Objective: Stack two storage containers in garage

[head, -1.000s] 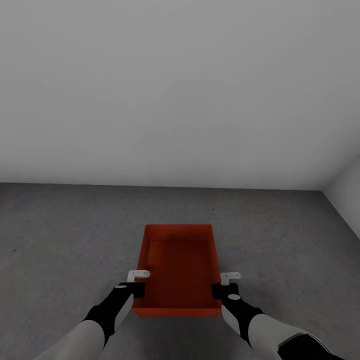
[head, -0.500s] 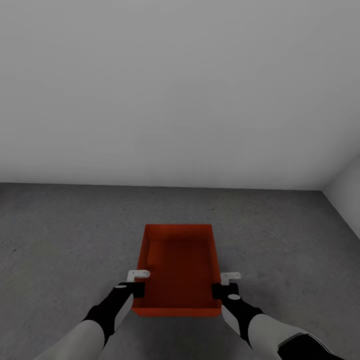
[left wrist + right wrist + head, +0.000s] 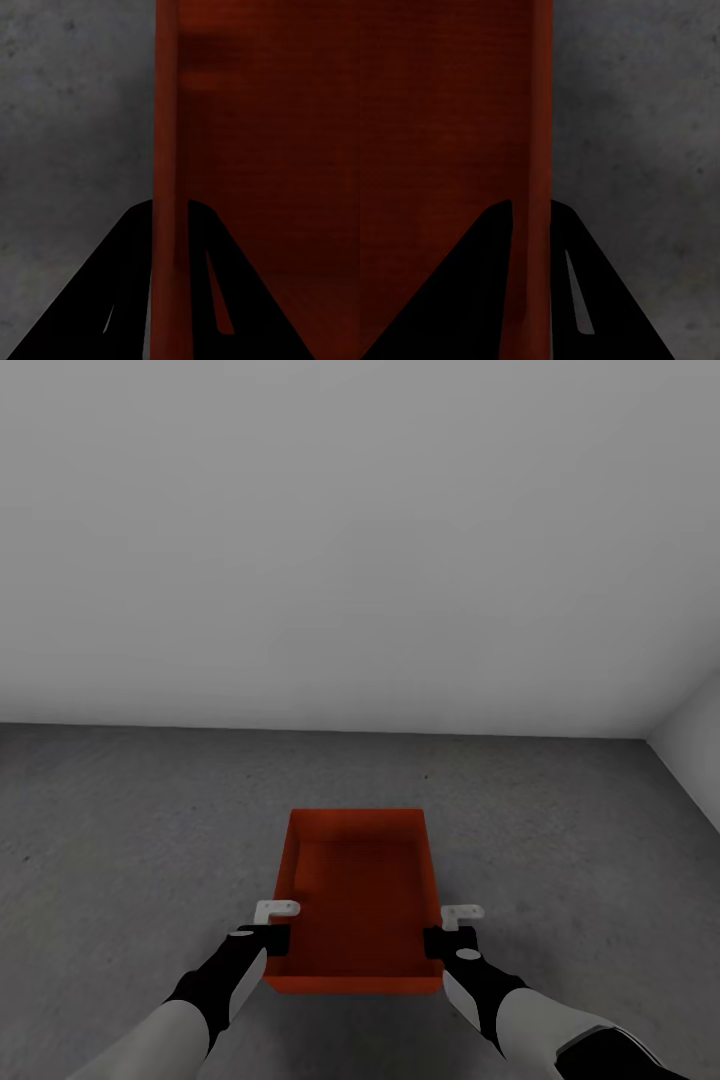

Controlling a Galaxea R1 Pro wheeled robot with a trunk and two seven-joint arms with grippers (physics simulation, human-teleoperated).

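Between the left tool (image 3: 268,938) and right tool (image 3: 450,940), each clamped on a side wall, the container (image 3: 358,900) runs lengthwise away over the floor (image 3: 120,830).

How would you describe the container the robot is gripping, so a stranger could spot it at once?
Look at the dark grey concrete floor before the pale wall. Between the left gripper and right gripper sits the storage container, the only orange-red, open-topped box there.
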